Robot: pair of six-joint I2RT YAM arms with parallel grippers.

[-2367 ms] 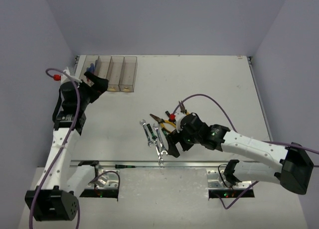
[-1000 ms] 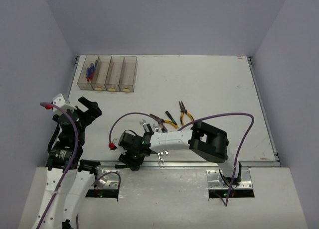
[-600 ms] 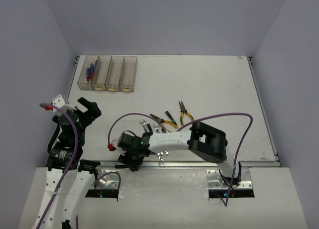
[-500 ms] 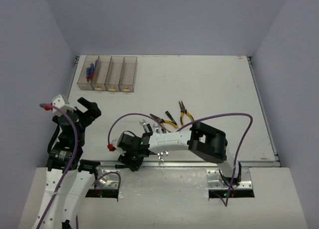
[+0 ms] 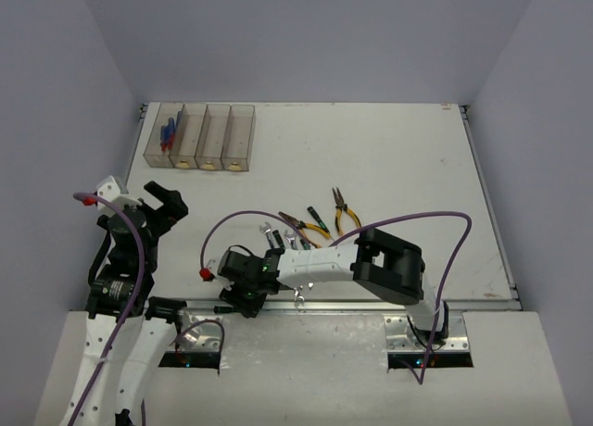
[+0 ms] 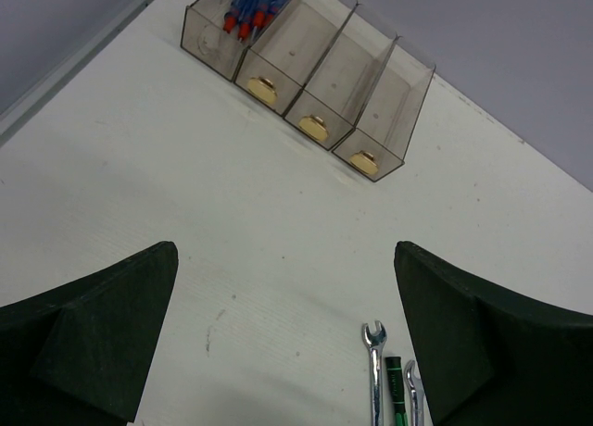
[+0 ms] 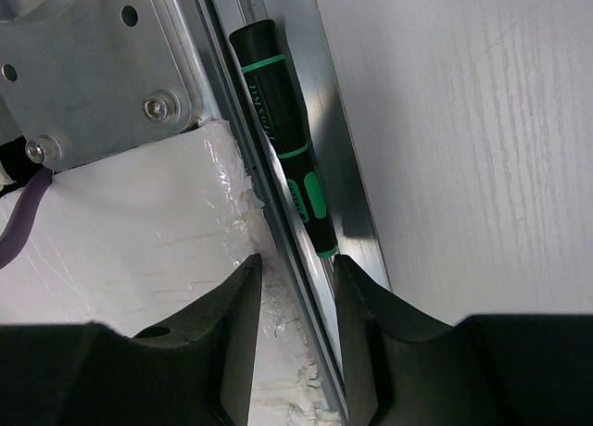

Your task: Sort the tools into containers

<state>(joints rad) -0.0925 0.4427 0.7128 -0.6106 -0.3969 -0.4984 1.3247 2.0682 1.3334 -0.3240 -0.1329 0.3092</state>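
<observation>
Right tool hovered, fingers apart and holding nothing, just at the end of the black-and-green screwdriver lying in the rail groove along the counter's near edge. Smart play: straddle the handle squarely, dip low, then close.

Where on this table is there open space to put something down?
The table is bare from the containers across to its far right corner, and right of the pliers. It is crowded near the front middle: wrenches, pliers and the right gripper at a black-green screwdriver.
</observation>
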